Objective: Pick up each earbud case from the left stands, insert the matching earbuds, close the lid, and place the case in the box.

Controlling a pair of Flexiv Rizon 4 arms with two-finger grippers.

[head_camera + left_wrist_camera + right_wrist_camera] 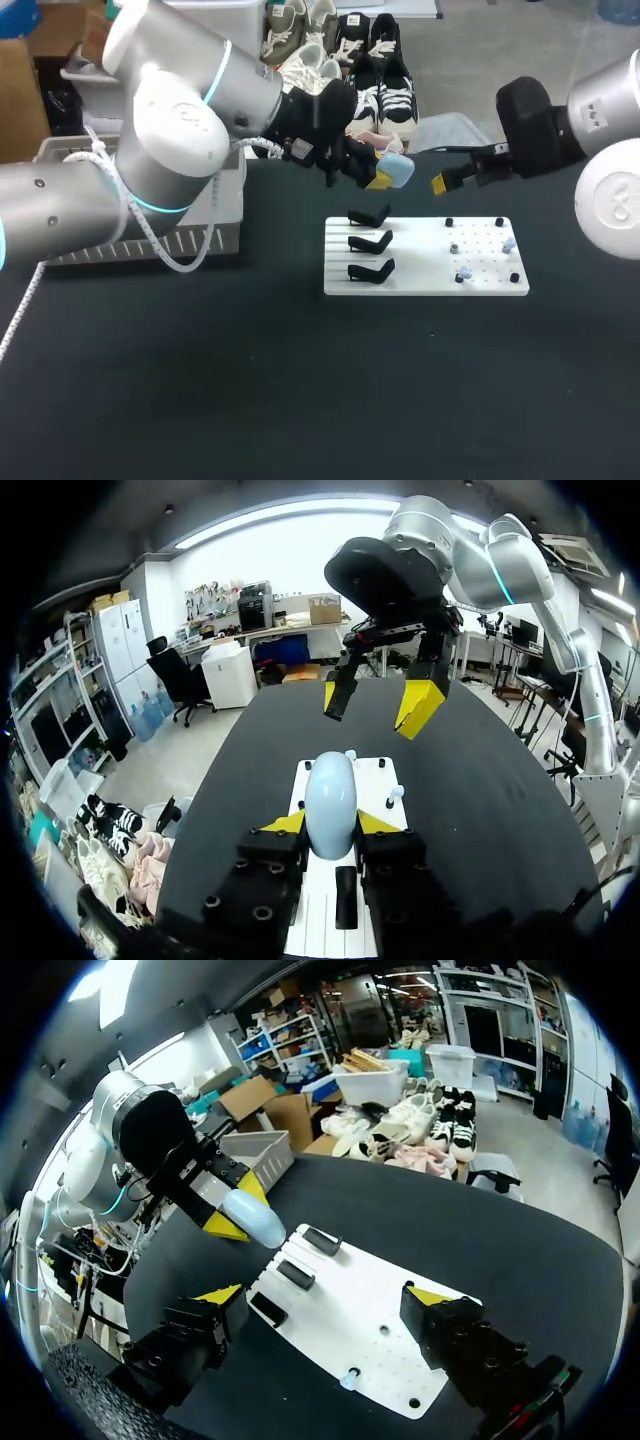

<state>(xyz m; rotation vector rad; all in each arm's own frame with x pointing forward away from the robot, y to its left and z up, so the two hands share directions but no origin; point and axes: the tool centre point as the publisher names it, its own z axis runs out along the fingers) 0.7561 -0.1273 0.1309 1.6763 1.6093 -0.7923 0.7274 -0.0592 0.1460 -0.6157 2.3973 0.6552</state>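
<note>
Clenching the blue case (330, 795) above black stands (370, 242) on the white board (420, 272), left claw (330, 825) faces the spread right claw (323, 1296).

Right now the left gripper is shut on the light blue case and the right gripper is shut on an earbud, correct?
Not quite. The left gripper is shut on the light blue case, but the right gripper is open and holds nothing. The right wrist view shows its fingers wide apart over the white board.
</note>
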